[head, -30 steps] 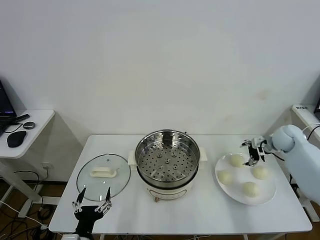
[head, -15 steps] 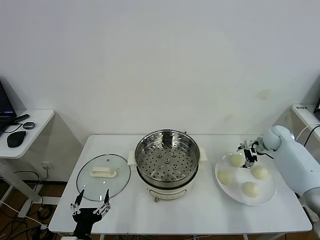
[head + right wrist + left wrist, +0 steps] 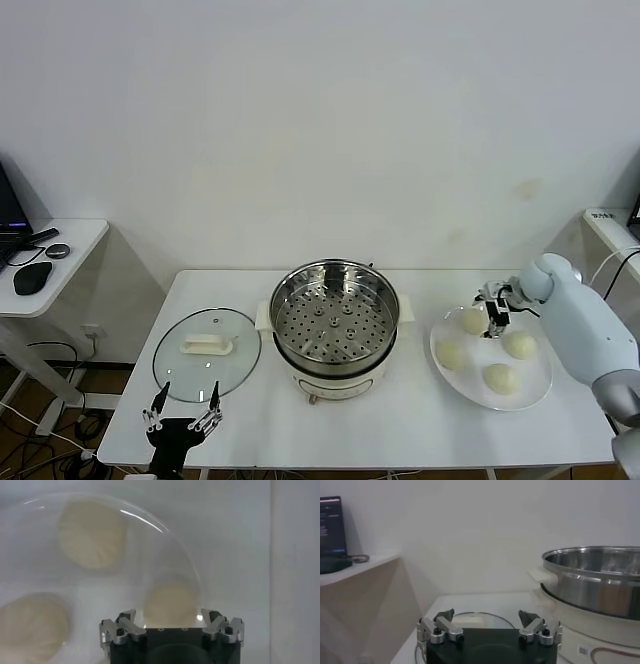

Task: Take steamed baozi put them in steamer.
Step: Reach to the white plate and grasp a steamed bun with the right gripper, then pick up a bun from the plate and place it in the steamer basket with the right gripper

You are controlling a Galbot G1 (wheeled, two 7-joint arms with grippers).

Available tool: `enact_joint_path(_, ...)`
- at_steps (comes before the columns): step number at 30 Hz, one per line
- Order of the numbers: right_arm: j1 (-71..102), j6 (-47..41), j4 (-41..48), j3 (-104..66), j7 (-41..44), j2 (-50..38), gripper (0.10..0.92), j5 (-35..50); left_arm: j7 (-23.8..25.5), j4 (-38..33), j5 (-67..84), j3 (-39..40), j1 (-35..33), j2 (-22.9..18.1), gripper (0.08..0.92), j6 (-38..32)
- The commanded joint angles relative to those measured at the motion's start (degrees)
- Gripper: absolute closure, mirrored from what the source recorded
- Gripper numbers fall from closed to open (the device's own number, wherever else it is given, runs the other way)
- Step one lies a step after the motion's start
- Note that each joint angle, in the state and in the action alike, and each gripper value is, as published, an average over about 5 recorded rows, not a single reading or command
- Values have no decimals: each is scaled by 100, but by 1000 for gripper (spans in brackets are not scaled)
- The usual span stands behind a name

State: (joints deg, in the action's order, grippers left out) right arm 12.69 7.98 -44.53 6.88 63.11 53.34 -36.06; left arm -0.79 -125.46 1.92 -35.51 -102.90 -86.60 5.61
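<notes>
Nearest us, our left gripper [image 3: 183, 415] waits spread wide at the table's front edge, just before the glass lid [image 3: 207, 352]. Farther back, four steamed baozi [image 3: 472, 320] sit on the white plate [image 3: 540, 385], right of the empty steamer [image 3: 335, 312]. Our right gripper [image 3: 494, 305], jaws wide and holding nothing, hangs over the plate's far edge beside the rearmost bun, so this arm is farther back.

Right arm shell: smooth pale blue-white casing, rounded at the joint, no markings visible.
Right claw [image 3: 494, 313]: black block body, silver metal finger links, dark tips, small screws along the front edge.
Left claw [image 3: 182, 410]: black body, silver hinged links with round black fasteners, dark pointed tips.
Cabling: thin dark lead by right wrist.
</notes>
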Motion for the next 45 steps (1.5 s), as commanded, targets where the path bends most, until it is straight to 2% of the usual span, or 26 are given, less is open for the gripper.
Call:
enact_joint_path(1,-8,29,125,-42,-41,64,203,-151,-1,23,-2,5,-3,5,177,0)
enact_joint_path(11,54,21,174,-112,-110,90,212,-186,-1,36,-3,15,-3,1,177,1)
enact_joint_path(29,-74,-18,163,-115,-142,59,408,76,-6,65,-5,37,19,-7,177,0)
enact_joint_path(37,-1010,-268,-373,694,275,-184,431,1180,-89,142,-25,72,113,-35,177,13)
enact_joint_path(45,-2825,-285,-672,2044,919,444,431,2505,-188,121,-61,97,208,-20,177,26)
